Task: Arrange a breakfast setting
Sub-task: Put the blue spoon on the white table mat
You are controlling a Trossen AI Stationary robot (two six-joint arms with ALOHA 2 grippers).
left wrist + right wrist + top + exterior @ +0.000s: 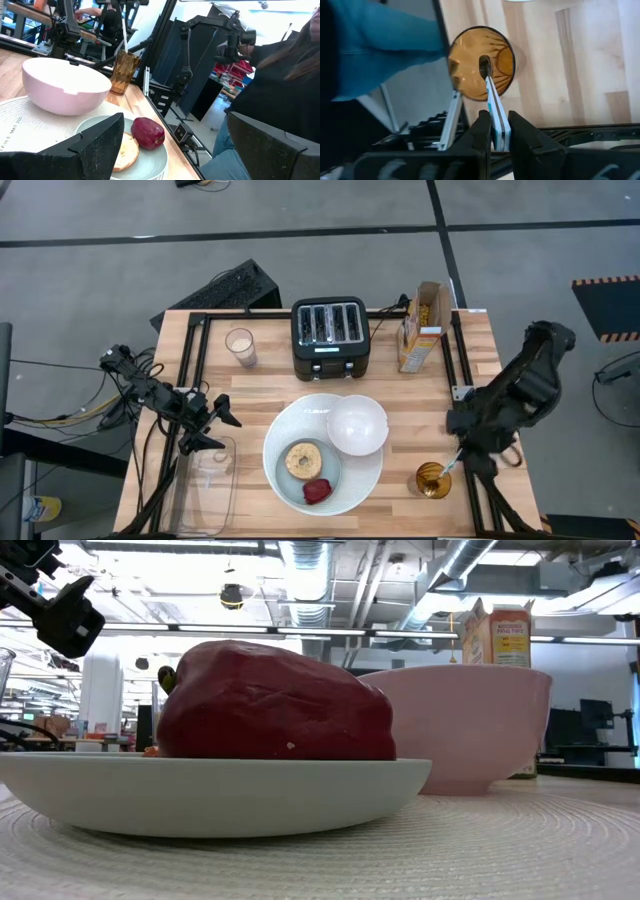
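Note:
A large round white woven placemat lies at the table's middle front. On it rest a white bowl (357, 425) and a smaller blue-grey plate (335, 470) bearing a tan bagel (302, 460) and a red food piece (317, 491). At the front right stands an amber glass cup (432, 483) with the blue-handled spoon (490, 95) rising out of it. My right gripper (496, 135) is above the cup, shut on the spoon. My left gripper (215, 425) waits open at the left, level, touching nothing. An orange cereal box (420, 328) stands at the back right. My right gripper pinches the spoon's handle near its upper end (497, 122) between its two fingers. It comes slanting down from above, and the handle runs on past the fingertips. The spoon's lower end (484, 65) is inside the amber cup.
A black four-slot toaster (331, 337) stands at the back middle, a clear glass (240, 347) to its left. A clear tray (205, 485) lies at the front left. Black frame rails run along both table sides. A person in a dark top and blue jeans is beyond the front edge.

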